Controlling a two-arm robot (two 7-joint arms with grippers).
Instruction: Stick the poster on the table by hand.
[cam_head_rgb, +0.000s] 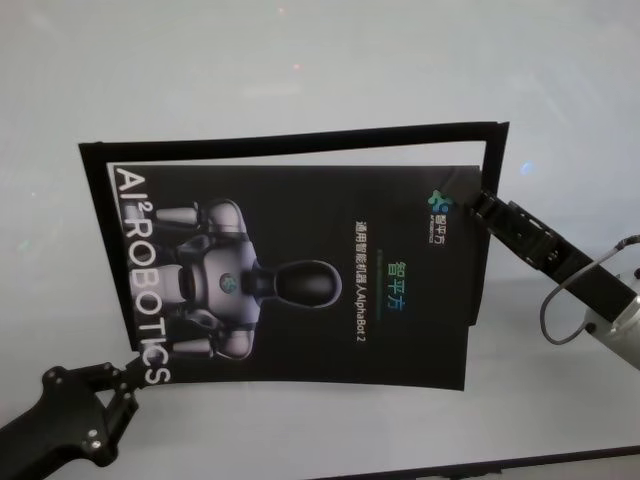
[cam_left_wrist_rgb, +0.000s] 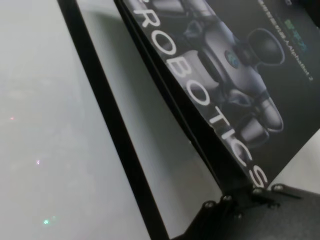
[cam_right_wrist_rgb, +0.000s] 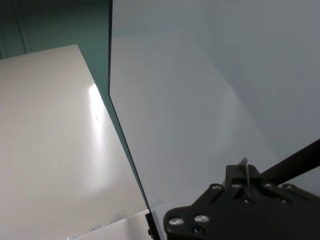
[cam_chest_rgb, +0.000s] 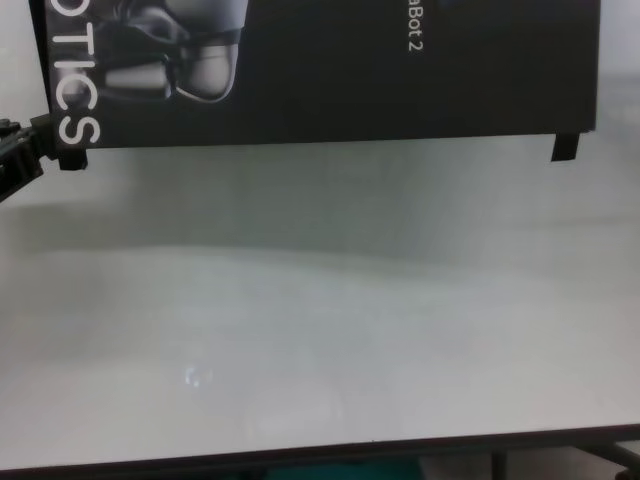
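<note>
1. You had the large black rectangular poster (cam_head_rgb: 300, 270), with its white "AI²ROBOTICS" lettering and grey-white robot picture, spread over the middle of the wide, plain white matte desk (cam_head_rgb: 300, 60) in the head view, its short lettered side toward 9 o'clock.
2. Your left end effector (cam_head_rgb: 128, 385) sat at about 7 o'clock, clenched on the poster's near-left corner right by the final "S" of the lettering; the left wrist view showed its black fingers (cam_left_wrist_rgb: 240, 200) pinching that corner.
3. From that wrist view, the gripped edge of the poster stood lifted off the desk, with a shadowed gap beneath it.
4. Your right end effector (cam_head_rgb: 478, 203) reached in from 3 o'clock and met the poster's right edge near the small green-and-blue logo (cam_head_rgb: 440, 201). I could not tell whether it was closed on the sheet or merely touching it.
5. A narrow black strip (cam_head_rgb: 300, 140) ran along the poster's far side at 12 o'clock and bent down at the far-right corner toward the right end effector; white desk showed between the strip and the sheet.
6. In the chest view, the poster's near edge hung over the desk, casting a soft shadow, and a short black tab (cam_chest_rgb: 565, 147) hung at its near-right corner.
</note>
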